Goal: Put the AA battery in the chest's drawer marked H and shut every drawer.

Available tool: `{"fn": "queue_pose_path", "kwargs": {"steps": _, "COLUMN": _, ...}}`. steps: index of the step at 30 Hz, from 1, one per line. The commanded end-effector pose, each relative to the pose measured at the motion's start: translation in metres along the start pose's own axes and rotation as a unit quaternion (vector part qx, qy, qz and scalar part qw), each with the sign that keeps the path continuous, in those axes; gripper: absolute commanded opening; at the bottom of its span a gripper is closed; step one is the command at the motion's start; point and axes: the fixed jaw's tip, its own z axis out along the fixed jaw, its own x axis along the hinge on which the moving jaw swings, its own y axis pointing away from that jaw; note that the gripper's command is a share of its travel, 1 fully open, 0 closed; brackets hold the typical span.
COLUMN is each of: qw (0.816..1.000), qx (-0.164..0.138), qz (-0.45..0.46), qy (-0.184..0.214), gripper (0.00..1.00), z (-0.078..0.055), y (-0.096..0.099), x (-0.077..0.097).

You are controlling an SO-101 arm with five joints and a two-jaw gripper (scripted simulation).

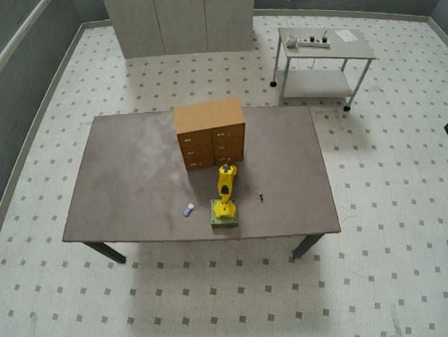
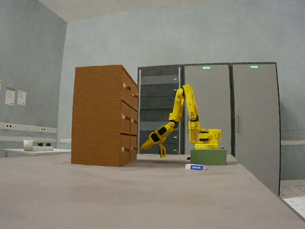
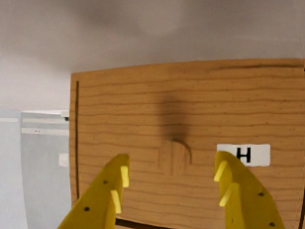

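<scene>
The brown chest [image 1: 208, 116] [image 2: 97, 115] stands upright, its drawers looking shut. The drawer marked H [image 1: 237, 156] [image 2: 133, 154] [image 3: 124, 103] is its bottom right one; its label [image 3: 244, 155] shows in the wrist view. Its round knob [image 3: 174, 160] lies between the fingertips, with a gap on both sides. My gripper [image 2: 141, 148] [image 3: 171, 159] is open and empty, close to the drawer front. The AA battery [image 1: 261, 197] [image 2: 188, 158], black with a light end, lies on the table right of the arm's base.
A blue and white eraser [image 1: 188, 210] [image 2: 196, 167] lies on the table [image 1: 123, 202] [image 2: 118, 196], left of the green base block [image 1: 224, 223] [image 2: 208, 157]. The chest stands near the table's back edge. Other knobs stick out above and left of the gripper.
</scene>
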Motion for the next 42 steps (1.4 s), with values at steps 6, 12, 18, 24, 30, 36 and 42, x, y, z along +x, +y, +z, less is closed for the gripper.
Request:
{"fn": "queue_pose_path", "kwargs": {"steps": 6, "qw": 1.0, "qx": -0.011, "qz": 0.018, "qy": 0.007, "gripper": 0.21, "z": -0.016, "y": 0.006, "x": -0.007}}
{"fn": "queue_pose_path", "kwargs": {"steps": 12, "qw": 1.0, "qx": -0.011, "qz": 0.018, "qy": 0.007, "gripper": 0.21, "z": -0.016, "y": 0.006, "x": -0.007}}
{"fn": "queue_pose_path", "kwargs": {"steps": 18, "qw": 1.0, "qx": -0.01, "qz": 0.018, "qy": 0.001, "gripper": 0.21, "z": -0.016, "y": 0.006, "x": -0.006}}
{"fn": "queue_pose_path", "kwargs": {"steps": 24, "qw": 1.0, "qx": -0.009, "qz": 0.02, "qy": -0.019, "gripper": 0.21, "z": -0.018, "y": 0.006, "x": -0.001}}
{"fn": "queue_pose_path", "kwargs": {"steps": 30, "qw": 0.999, "qx": -0.008, "qz": 0.021, "qy": -0.038, "gripper": 0.21, "z": -0.022, "y": 0.005, "x": 0.003}}
{"fn": "queue_pose_path", "kwargs": {"steps": 36, "qw": 0.998, "qx": -0.008, "qz": 0.021, "qy": -0.051, "gripper": 0.21, "z": -0.026, "y": 0.005, "x": 0.006}}
{"fn": "queue_pose_path", "kwargs": {"steps": 42, "qw": 0.997, "qx": -0.007, "qz": 0.022, "qy": -0.07, "gripper": 0.21, "z": -0.033, "y": 0.004, "x": 0.01}}
